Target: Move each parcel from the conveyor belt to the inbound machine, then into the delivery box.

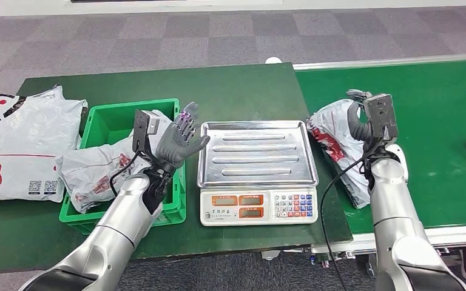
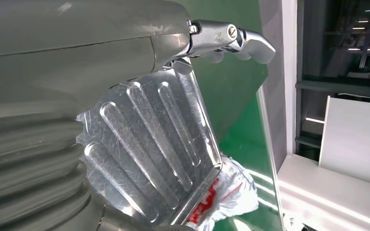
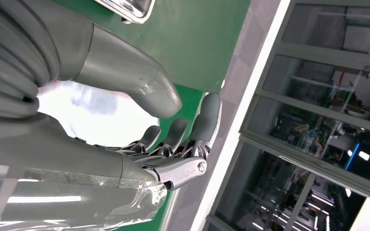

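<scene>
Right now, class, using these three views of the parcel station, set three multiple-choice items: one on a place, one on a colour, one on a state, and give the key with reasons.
1. Where does the parcel beside the right robot hand lie?
A. On the scale's tray
B. At the edge of the conveyor belt, just right of the scale
C. Inside the box

2. What colour is the delivery box?
A. Green
B. Blue
C. Red

3. What is the state of the scale's steel tray?
A. Holding one parcel
B. Bare
C. Holding two parcels

Key: 1 B, the white bag rests on the green conveyor belt next to the scale. 2 A, its walls are bright green. 3 B, only its ribbed metal shows; the left robot hand hovers beside it holding nothing.
</scene>
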Available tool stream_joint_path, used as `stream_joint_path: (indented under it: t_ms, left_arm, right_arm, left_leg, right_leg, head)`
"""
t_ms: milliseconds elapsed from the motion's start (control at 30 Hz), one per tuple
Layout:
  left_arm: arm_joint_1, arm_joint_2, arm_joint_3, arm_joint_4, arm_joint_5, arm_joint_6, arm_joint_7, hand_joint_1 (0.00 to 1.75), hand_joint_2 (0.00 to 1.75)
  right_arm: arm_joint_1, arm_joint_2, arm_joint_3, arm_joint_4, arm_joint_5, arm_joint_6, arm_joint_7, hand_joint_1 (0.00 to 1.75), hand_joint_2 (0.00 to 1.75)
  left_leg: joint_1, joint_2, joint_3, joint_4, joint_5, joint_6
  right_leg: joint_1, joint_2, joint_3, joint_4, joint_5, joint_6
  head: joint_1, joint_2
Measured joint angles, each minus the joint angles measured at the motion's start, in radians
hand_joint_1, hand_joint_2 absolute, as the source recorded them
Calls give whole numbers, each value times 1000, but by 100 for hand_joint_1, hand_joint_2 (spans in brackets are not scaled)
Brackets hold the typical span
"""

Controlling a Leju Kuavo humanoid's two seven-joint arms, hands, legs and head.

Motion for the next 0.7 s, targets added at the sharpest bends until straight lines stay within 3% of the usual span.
stream_joint_path:
  t_ms: [367,600,633,700]
  left_arm:
    - [-5,0,0,15,1,-1,0,0,175]
    - [-17,-3,0,32,17,-12,-1,0,175]
    - [-18,-3,0,34,19,-13,-1,0,175]
    - [-20,-3,0,38,21,-13,-2,0,175]
  right_arm:
    - [-11,-4,9,6,-5,-6,-7,175,175]
    - [-47,-38,23,17,-94,-25,-37,175,175]
    - [-47,-42,26,17,-102,-22,-37,151,175]
    - [-50,-45,36,17,-105,-16,-37,64,175]
  left_leg:
    - [-1,-1,0,0,0,0]
    - [-1,-3,-1,0,1,1]
    - [-1,-3,-1,0,0,1]
    - [-1,-3,-1,0,0,1]
  right_leg:
    - [0,-1,0,0,0,0]
    - [0,-3,0,0,0,0]
    - [0,-3,0,0,0,0]
    - [-1,-3,0,0,0,1]
  head:
    - [0,0]
    - [0,0]
    - [0,0]
    - [0,0]
